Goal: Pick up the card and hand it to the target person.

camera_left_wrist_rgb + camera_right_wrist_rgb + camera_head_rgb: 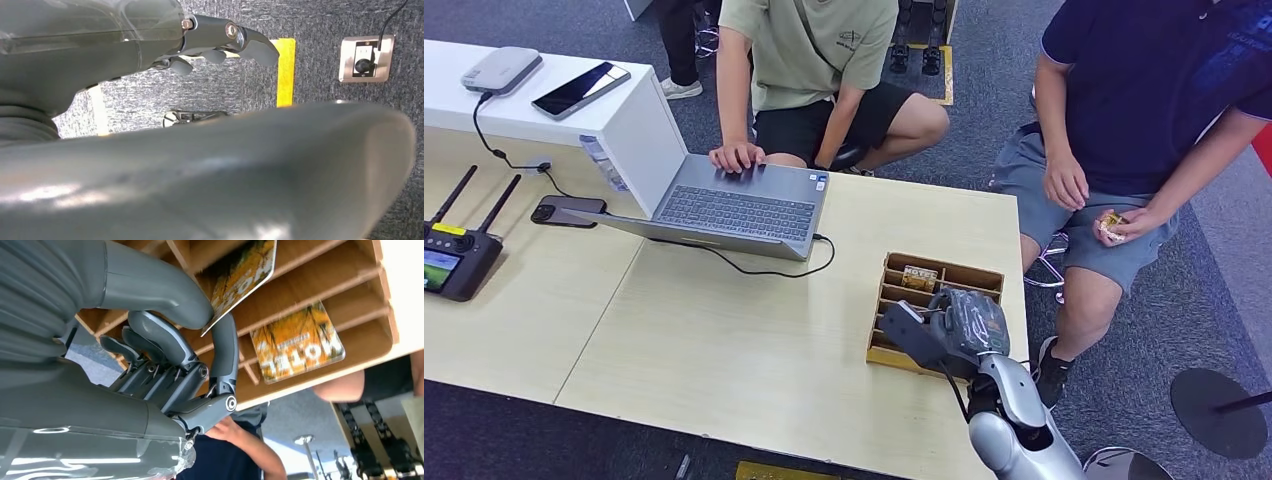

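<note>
My right hand (954, 325) hangs over the wooden slotted box (887, 345) at the table's right edge. In the right wrist view the thumb and a dark finger of that hand (165, 345) pinch the corner of a yellow "HOTEL" card (245, 275) above the box's dividers. A second yellow card (297, 342) lies in a far slot of the box (350, 270), and I see it in the head view too (919, 278). A seated person in a navy shirt (1144, 100) is just right of the table. My left hand (210, 42) hangs over the carpet, holding nothing.
A person in a green shirt (809, 50) types on a laptop (734, 210) at the table's far side, its cable (774, 268) trailing toward the box. A remote controller (454, 255) and a phone (569, 210) lie at the left. The navy-shirted person holds a small object (1110, 224).
</note>
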Action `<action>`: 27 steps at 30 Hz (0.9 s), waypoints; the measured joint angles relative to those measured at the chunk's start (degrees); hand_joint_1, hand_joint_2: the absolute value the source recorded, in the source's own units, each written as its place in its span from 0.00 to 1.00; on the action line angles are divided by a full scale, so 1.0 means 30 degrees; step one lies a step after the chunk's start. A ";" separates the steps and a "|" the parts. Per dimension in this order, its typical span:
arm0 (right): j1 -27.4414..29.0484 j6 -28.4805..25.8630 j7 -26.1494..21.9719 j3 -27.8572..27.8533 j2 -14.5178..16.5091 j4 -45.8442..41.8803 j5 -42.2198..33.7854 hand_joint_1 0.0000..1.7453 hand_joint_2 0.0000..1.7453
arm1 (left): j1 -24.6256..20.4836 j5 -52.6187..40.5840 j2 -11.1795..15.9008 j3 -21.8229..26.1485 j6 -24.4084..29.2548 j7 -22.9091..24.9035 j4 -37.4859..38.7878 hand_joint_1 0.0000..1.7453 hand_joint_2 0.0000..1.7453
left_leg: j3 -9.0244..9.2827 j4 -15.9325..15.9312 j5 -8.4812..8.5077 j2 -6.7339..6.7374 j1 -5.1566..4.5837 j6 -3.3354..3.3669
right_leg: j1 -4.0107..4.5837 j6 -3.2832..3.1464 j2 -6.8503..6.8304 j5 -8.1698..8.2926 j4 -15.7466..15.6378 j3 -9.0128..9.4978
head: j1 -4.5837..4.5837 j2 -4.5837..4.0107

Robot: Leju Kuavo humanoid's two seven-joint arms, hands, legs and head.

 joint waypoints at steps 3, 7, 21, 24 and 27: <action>0.0118 -0.0488 0.0000 -0.0173 -0.0031 -0.0317 0.0065 1.00 1.00 | 0.0008 0.0004 -0.0002 0.0013 0.0007 -0.0007 0.0000 0.00 0.00 | 0.0000 0.0000 0.0000 0.0000 0.0000 0.0000 | 0.0000 0.0000 0.0001 0.0000 0.0000 -0.0001 | 0.0000 0.0000; 0.0528 -0.1034 0.0139 -0.0720 -0.0180 -0.1418 0.0384 1.00 1.00 | 0.0089 0.0015 -0.0024 0.0062 0.0029 -0.0037 0.0000 0.00 0.00 | -0.0008 0.0001 0.0000 0.0002 -0.0002 0.0000 | -0.0001 0.0000 -0.0005 0.0000 -0.0001 -0.0004 | 0.0002 0.0000; 0.1230 -0.1207 0.0585 -0.1925 -0.0729 -0.4315 0.0721 1.00 1.00 | 0.0224 0.0033 -0.0058 0.0071 0.0066 -0.0111 0.0000 0.00 0.00 | -0.0001 0.0000 -0.0001 0.0014 0.0000 0.0000 | 0.0000 0.0000 0.0012 0.0000 -0.0001 -0.0005 | 0.0002 0.0000; 0.1327 -0.1220 0.0601 -0.2073 -0.0758 -0.4552 0.0721 1.00 1.00 | 0.0222 0.0033 -0.0060 0.0071 0.0086 -0.0108 0.0000 0.00 0.00 | -0.0001 0.0000 -0.0001 0.0014 0.0000 0.0000 | 0.0000 0.0000 0.0013 0.0000 -0.0001 -0.0005 | 0.0004 0.0000; 0.1404 -0.1318 0.0639 -0.2262 -0.0776 -0.4715 0.0719 1.00 1.00 | 0.0222 0.0026 -0.0066 0.0071 0.0087 -0.0089 0.0000 0.00 0.00 | -0.0002 0.0001 -0.0001 0.0014 -0.0001 0.0000 | -0.0001 0.0000 0.0011 0.0000 -0.0001 -0.0005 | 0.0002 0.0000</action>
